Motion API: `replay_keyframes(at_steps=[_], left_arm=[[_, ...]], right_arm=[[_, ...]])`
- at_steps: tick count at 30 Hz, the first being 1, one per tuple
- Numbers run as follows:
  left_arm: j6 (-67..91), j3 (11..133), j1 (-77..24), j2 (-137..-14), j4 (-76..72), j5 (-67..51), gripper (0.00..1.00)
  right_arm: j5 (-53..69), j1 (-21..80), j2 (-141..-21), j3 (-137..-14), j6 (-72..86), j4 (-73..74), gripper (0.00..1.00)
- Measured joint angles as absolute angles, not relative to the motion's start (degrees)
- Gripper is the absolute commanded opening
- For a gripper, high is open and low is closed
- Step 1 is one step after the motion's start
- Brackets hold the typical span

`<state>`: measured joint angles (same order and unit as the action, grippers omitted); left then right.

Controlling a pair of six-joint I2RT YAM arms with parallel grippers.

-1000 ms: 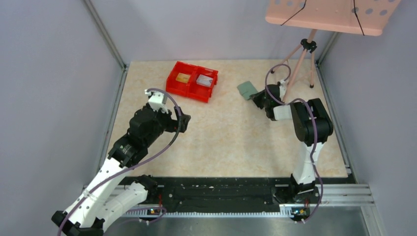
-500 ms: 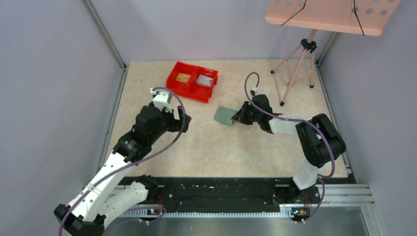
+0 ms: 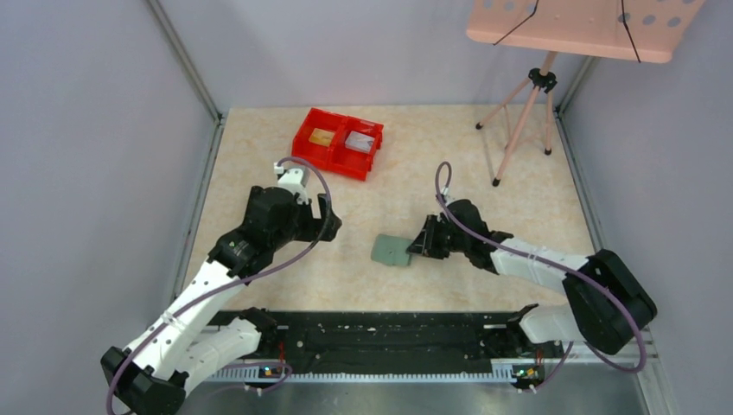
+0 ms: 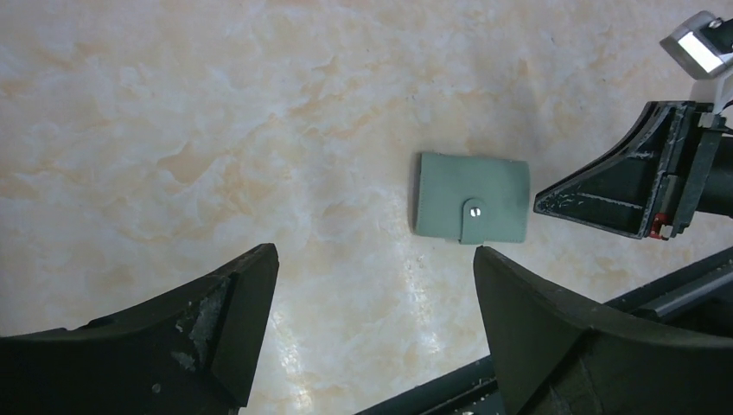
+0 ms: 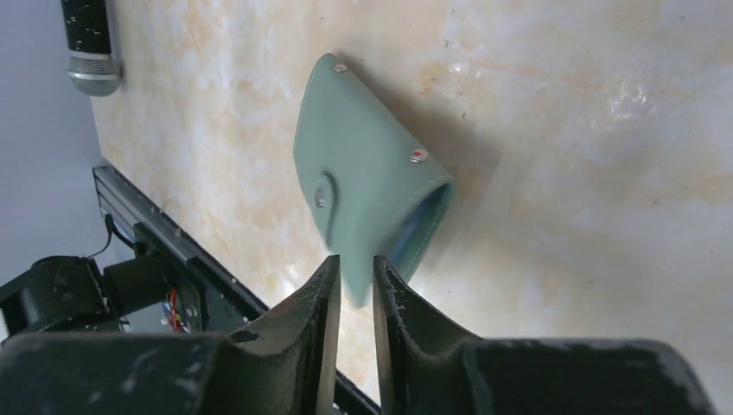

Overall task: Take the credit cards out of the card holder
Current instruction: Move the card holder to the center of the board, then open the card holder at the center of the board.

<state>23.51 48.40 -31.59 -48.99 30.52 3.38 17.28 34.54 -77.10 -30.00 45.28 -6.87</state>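
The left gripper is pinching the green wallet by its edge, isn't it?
Not quite. It is the right gripper that has just let go of the green wallet's edge, as the right wrist view shows. The left gripper is open and holds nothing.

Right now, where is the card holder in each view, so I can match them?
Top external: the card holder lies at centre, slightly toward the near edge.
Left wrist: the card holder sits right of centre, snap tab showing.
Right wrist: the card holder is at upper centre, above the right gripper.
Shared landmark: the right gripper at its edge, in all views.
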Motion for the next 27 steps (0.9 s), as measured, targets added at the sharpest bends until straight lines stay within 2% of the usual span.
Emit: replay_keyframes(at_steps=[4,12,14,18,27], left_arm=[[26.20,46.72,-31.62,-49.50,30.41,-0.40,0.86],[30.63,42.81,-31.59,-56.75,27.75,-8.36,0.81],[31.68,41.82,-31.62,-58.59,26.15,-10.46,0.81],[34.35,37.54,-31.62,-60.99,20.78,-14.66,0.80],[40.64,29.74,-31.94,-64.97,10.13,-19.94,0.76]], right_arm=[[16.53,34.98,-71.24,-30.06,44.80,-2.50,0.33],[18.02,35.03,-67.88,-30.98,39.42,-0.51,0.38],[19.35,35.07,-70.06,-32.01,38.11,-1.32,0.40],[20.16,35.09,-76.73,-36.51,34.57,-1.83,0.52],[17.39,34.68,-92.44,-49.17,25.80,2.04,0.60]])
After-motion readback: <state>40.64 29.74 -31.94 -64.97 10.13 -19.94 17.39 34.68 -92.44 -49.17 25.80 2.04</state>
